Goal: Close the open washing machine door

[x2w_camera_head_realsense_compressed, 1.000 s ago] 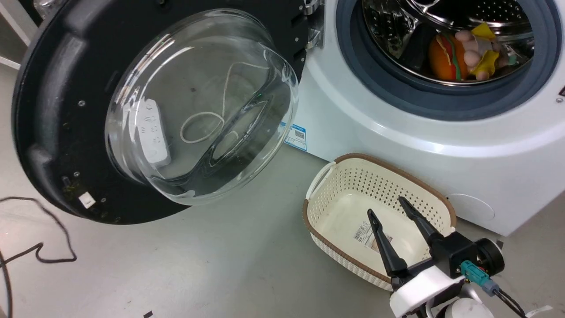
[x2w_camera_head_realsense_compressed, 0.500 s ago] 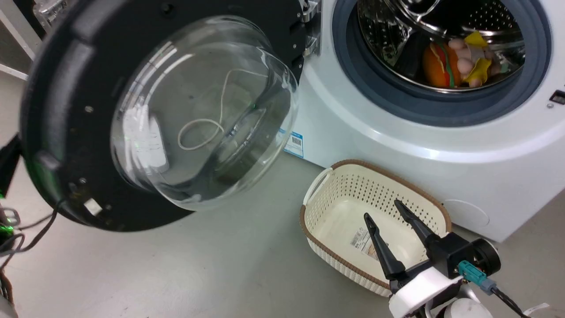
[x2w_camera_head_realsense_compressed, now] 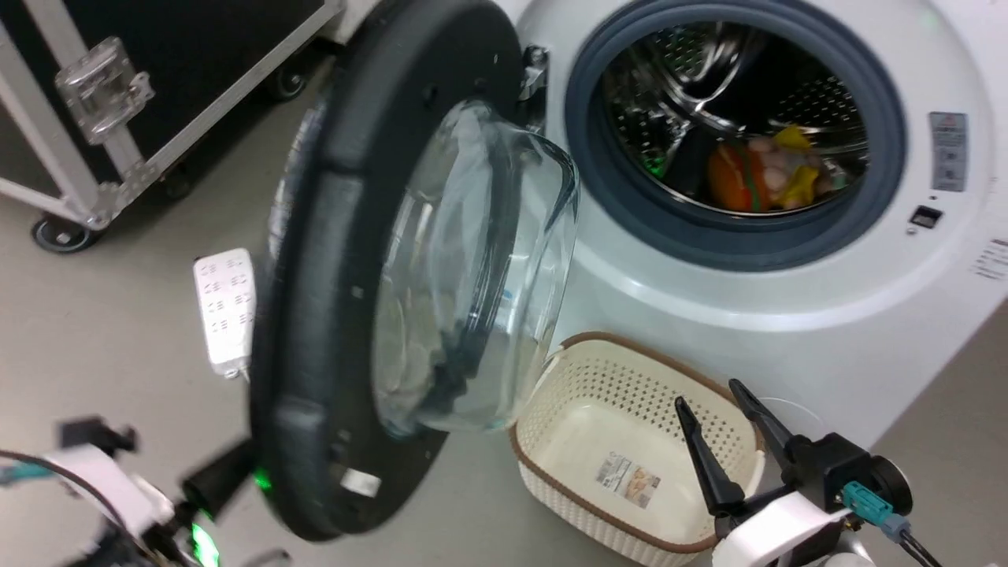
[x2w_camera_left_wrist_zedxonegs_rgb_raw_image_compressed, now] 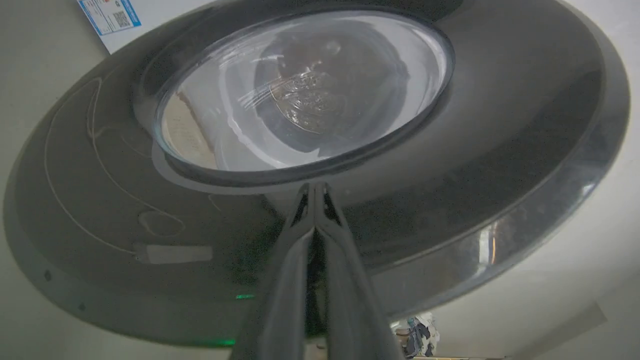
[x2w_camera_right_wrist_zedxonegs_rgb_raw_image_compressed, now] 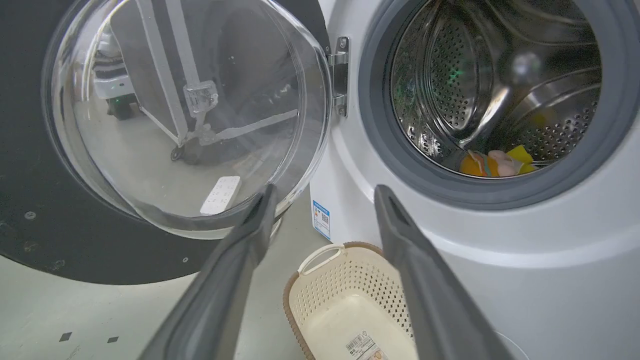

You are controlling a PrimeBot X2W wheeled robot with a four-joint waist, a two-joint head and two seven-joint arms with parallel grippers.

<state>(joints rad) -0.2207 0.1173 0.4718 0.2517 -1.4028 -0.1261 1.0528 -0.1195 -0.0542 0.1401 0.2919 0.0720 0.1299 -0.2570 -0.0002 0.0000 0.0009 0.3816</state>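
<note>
The left pincer [x2w_camera_left_wrist_zedxonegs_rgb_raw_image_compressed: 315, 189] is held shut, fingers pressed together. Its tips are apparently set against the outer face of the large round black-rimmed washing machine door [x2w_camera_left_wrist_zedxonegs_rgb_raw_image_compressed: 500, 150], just below its bulging glass window; this blunt point is judged suited to pushing. Beyond the half-swung door lies the white front-loading washing machine [x2w_camera_head_realsense_compressed: 630, 307]. The right pincer [x2w_camera_head_realsense_compressed: 709, 398] is held wide and empty, a cream perforated basket [x2w_camera_head_realsense_compressed: 567, 386] just beneath it, apparently outside the door's path.

Glossy black, clear-glass washing machine door [x2w_camera_left_wrist_zedxonegs_rgb_raw_image_compressed: 500, 165]
</note>
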